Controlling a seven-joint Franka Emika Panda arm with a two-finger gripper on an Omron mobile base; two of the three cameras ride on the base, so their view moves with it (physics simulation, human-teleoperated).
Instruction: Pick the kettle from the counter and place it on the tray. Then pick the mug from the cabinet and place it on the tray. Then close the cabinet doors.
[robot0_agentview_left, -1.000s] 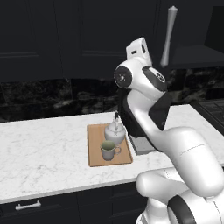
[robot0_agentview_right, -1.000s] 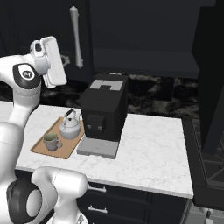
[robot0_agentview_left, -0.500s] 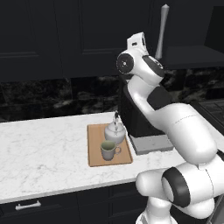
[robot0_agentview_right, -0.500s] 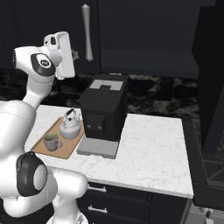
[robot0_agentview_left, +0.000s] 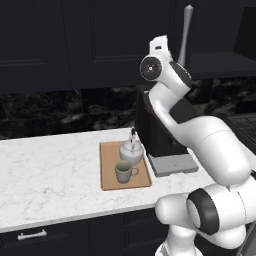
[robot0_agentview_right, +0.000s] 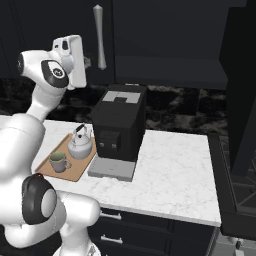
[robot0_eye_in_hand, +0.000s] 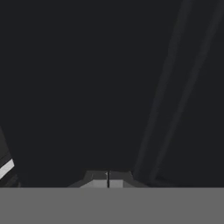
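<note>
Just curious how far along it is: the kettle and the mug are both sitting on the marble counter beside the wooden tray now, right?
Not quite. The kettle and the mug are both sitting on the wooden tray itself, not beside it on the marble counter. The left base view shows this plainly, with the kettle at the tray's far end and the mug nearer the front.

coffee machine (robot0_agentview_right: 120, 129): black, boxy, upright | grey drip plate (robot0_agentview_left: 173, 164): at its foot | backsplash (robot0_agentview_left: 60, 112): dark marble
</note>
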